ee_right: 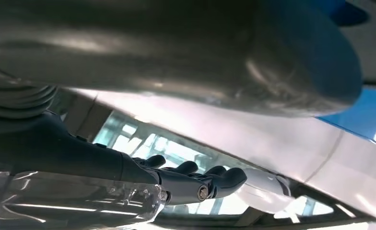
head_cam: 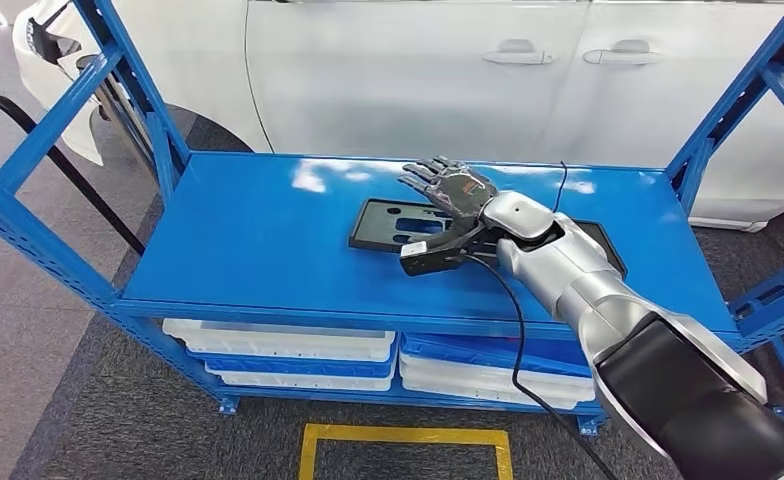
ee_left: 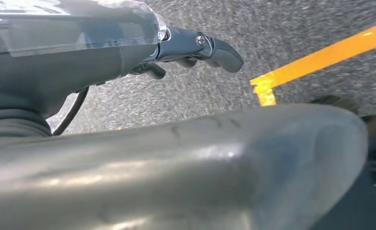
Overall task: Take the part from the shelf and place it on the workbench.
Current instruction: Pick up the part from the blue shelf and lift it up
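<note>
Right hand moving over the flat black part on the blue shelf, nothing picked up yet.

So going big to small: white car (head_cam: 388,70) in the back, then the blue shelf (head_cam: 248,240) with white and blue trays (head_cam: 288,350) stacked underneath, then the part (head_cam: 393,222), a flat black panel with cutouts lying flat near the middle of the shelf top, long axis running side to side. The right hand (head_cam: 450,192) hangs over the part's left half, fingers spread and stretched out toward the car, holding nothing, so the part sits below and a bit right of the fingertips. The left hand (ee_left: 195,50) hangs down by the floor, near a yellow line (ee_left: 320,60); its fingers look stretched out, empty. Right hand's clearly nearer, I'd guess it has to drop down and close on that edge.
</note>
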`<action>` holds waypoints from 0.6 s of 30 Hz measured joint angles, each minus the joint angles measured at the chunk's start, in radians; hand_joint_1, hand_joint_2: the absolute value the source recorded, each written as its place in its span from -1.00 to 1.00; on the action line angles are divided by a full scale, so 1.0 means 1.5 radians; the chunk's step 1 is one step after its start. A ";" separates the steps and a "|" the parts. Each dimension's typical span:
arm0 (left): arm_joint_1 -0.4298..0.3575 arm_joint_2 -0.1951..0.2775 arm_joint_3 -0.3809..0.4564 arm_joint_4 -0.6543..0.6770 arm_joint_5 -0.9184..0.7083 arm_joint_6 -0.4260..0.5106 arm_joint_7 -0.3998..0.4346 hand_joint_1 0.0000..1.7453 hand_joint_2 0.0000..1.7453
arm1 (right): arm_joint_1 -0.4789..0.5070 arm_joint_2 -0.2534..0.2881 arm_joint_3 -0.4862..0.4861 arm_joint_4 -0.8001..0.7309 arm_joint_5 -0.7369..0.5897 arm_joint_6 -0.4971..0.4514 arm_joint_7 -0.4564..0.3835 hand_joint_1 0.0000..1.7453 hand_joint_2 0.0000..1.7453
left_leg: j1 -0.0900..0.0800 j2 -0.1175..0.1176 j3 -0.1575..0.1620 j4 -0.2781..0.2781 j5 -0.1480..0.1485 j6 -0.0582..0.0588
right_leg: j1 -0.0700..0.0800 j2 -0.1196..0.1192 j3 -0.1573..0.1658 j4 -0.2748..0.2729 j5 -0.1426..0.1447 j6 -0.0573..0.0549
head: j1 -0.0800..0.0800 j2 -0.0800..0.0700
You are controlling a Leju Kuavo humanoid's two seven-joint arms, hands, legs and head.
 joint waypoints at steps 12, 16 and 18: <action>0.000 0.000 0.000 0.000 0.002 0.001 0.002 -1.00 -1.00 | -0.005 -0.002 0.044 0.057 0.016 0.022 0.068 -1.00 1.00 | 0.009 0.000 0.022 -0.037 0.006 0.008 | -0.022 -0.002 -0.082 0.158 -0.052 0.043 | 0.000 0.000; -0.002 0.000 0.000 0.000 0.004 0.001 -0.001 -1.00 -1.00 | -0.014 -0.002 0.034 0.062 -0.031 0.033 0.031 -1.00 0.00 | 0.009 -0.002 0.021 -0.024 -0.006 -0.008 | -0.024 -0.003 -0.013 0.012 0.005 0.041 | 0.000 0.000; -0.002 0.000 0.000 0.000 0.004 0.001 -0.002 -1.00 -1.00 | -0.017 -0.002 0.021 0.063 -0.052 0.028 0.013 -1.00 -1.00 | 0.009 -0.003 0.021 -0.024 -0.007 -0.016 | -0.022 0.000 -0.014 0.009 0.003 0.029 | 0.000 0.000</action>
